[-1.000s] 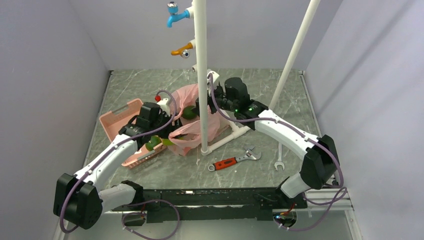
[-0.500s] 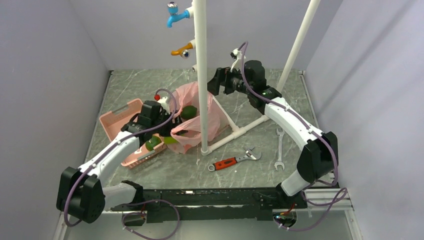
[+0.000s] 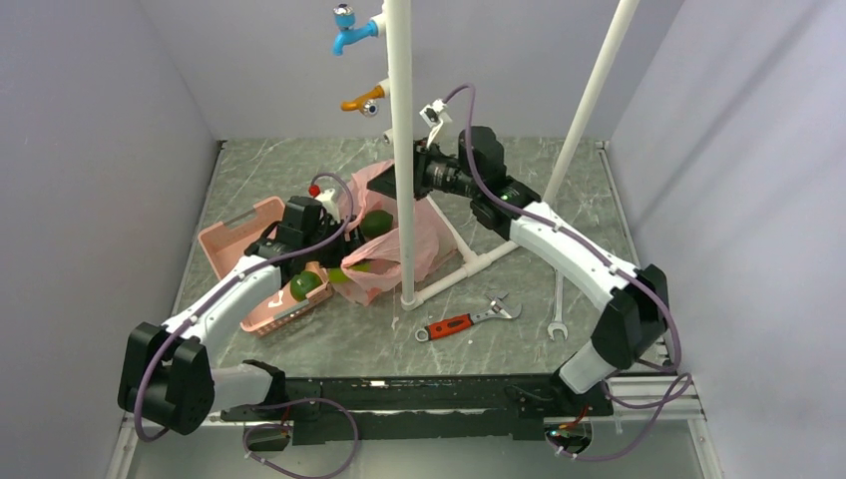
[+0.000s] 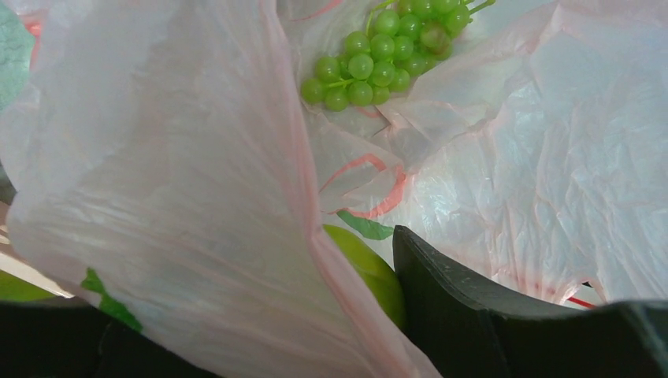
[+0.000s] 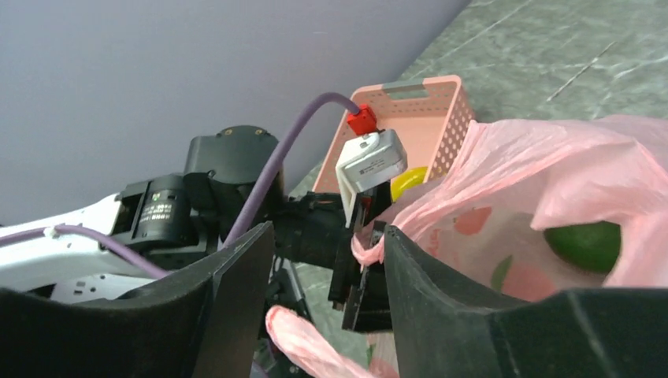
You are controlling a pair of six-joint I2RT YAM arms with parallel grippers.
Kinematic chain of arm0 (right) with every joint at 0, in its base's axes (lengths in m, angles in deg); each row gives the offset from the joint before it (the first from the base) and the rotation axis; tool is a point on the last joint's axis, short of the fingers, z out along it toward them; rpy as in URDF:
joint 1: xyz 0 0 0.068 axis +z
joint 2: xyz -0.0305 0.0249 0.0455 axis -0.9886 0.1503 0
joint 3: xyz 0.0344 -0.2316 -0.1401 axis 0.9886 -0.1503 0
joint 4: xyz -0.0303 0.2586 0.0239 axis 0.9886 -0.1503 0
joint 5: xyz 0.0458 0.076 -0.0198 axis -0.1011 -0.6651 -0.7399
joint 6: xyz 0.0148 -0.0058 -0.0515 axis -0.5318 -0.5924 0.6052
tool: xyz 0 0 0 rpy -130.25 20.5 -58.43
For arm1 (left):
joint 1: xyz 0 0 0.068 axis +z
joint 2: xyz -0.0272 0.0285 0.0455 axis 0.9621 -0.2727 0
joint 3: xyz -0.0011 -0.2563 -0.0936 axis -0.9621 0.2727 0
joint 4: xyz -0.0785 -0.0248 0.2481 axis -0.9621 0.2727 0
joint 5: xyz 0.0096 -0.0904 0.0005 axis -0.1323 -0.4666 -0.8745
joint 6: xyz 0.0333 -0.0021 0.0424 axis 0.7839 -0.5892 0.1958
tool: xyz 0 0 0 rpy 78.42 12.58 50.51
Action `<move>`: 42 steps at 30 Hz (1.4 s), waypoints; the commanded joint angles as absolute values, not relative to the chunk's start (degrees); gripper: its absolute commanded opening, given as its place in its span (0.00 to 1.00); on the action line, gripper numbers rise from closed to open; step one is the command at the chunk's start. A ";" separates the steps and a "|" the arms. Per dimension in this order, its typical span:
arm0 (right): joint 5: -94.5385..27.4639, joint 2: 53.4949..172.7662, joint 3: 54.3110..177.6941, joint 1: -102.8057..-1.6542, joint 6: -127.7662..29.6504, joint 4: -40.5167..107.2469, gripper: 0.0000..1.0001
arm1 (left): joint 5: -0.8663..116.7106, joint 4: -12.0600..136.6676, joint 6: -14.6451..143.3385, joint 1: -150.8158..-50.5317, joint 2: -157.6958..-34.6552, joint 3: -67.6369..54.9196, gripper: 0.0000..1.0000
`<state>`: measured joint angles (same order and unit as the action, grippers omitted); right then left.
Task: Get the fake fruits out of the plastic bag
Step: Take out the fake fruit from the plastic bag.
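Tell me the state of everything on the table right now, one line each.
plastic bag: crumpled, mouth open
green grapes: inside the bag
left gripper: open, bag film between fingers
right gripper: open, holding nothing
pink basket: holds a green fruit
adjustable wrench: lying flat

Fake fruits (image 3: 376,224) in plastic bag (image 3: 427,238)

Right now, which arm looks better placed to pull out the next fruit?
The left, probably. The right gripper is high over the plastic bag, jaws apart and empty, with a green fruit in plain view in the bag's mouth. The left gripper has film draped across its fingers but is already down by the fruit.
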<state>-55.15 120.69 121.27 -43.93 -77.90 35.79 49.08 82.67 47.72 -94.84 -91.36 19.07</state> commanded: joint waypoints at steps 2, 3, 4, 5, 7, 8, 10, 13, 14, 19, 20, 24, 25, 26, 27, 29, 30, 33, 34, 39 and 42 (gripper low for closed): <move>-57.59 127.13 122.95 -44.12 -82.63 38.82 0.57 | 48.47 81.35 47.35 -94.74 -88.84 17.91 0.00; -58.06 127.36 121.41 -44.09 -83.47 40.20 0.58 | 48.44 81.41 47.43 -94.74 -88.68 17.91 0.00; -58.31 127.59 120.37 -44.14 -84.09 41.29 0.59 | 48.32 81.39 47.49 -94.70 -88.51 17.91 0.00; -58.23 127.72 119.71 -44.03 -84.31 41.77 0.59 | 48.20 81.37 47.45 -94.74 -88.39 17.91 0.00; -57.68 127.89 118.78 -43.80 -84.33 42.20 0.59 | 48.00 81.28 47.60 -94.74 -88.44 17.83 0.00; -57.91 128.14 118.57 -43.63 -84.55 42.96 0.59 | 47.95 81.07 47.64 -94.74 -88.49 17.87 0.00; -59.44 129.13 118.13 -43.31 -86.16 45.82 0.59 | 47.53 80.56 47.48 -94.74 -88.80 18.16 0.00; -60.04 131.22 119.69 -42.16 -87.19 46.54 0.59 | 47.41 80.32 47.49 -94.74 -89.23 18.50 0.00; -60.54 131.77 119.81 -41.74 -87.92 47.63 0.59 | 47.61 80.32 47.38 -94.74 -89.11 18.71 0.00; -60.32 133.91 120.22 -40.74 -90.88 50.61 0.56 | 48.69 80.77 47.58 -94.73 -88.14 19.45 0.00; -60.36 134.05 120.15 -40.75 -91.57 51.43 0.54 | 48.88 80.89 47.66 -94.74 -88.02 19.53 0.00; -60.63 133.77 119.15 -40.81 -94.52 56.39 0.49 | 49.47 81.47 48.14 -94.74 -87.70 20.00 0.00; -60.35 133.81 119.17 -40.75 -94.88 57.07 0.46 | 49.42 81.46 48.21 -94.73 -87.69 20.16 0.00; -60.27 134.04 119.53 -40.73 -94.92 57.11 0.41 | 49.38 81.46 48.16 -94.72 -87.71 20.31 0.00; -60.16 134.30 119.90 -40.65 -94.89 56.87 0.38 | 49.27 81.37 48.15 -94.74 -87.66 20.43 0.00; -59.13 134.54 120.17 -40.74 -94.72 56.50 0.37 | 49.30 81.37 48.15 -94.74 -87.38 20.67 0.00; -58.33 134.60 119.95 -40.75 -94.82 56.65 0.38 | 49.31 81.30 48.17 -94.74 -87.18 20.86 0.00; -58.50 136.08 120.78 -40.84 -95.59 56.93 0.36 | 49.78 81.53 48.25 -94.72 -86.26 21.67 0.00; -58.77 136.68 121.25 -40.85 -95.98 57.26 0.33 | 49.97 81.61 48.24 -94.73 -86.03 21.83 0.00; -59.14 138.35 121.79 -40.75 -97.88 59.12 0.31 | 50.16 82.01 48.24 -94.70 -85.55 21.92 0.00; -58.32 138.55 121.93 -40.73 -97.35 58.76 0.18 | 49.85 81.84 48.32 -94.74 -85.48 21.74 0.00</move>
<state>-59.04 138.50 119.28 -40.71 -96.61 55.11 49.60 82.87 47.81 -94.82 -86.90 22.00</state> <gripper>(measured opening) 0.265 0.703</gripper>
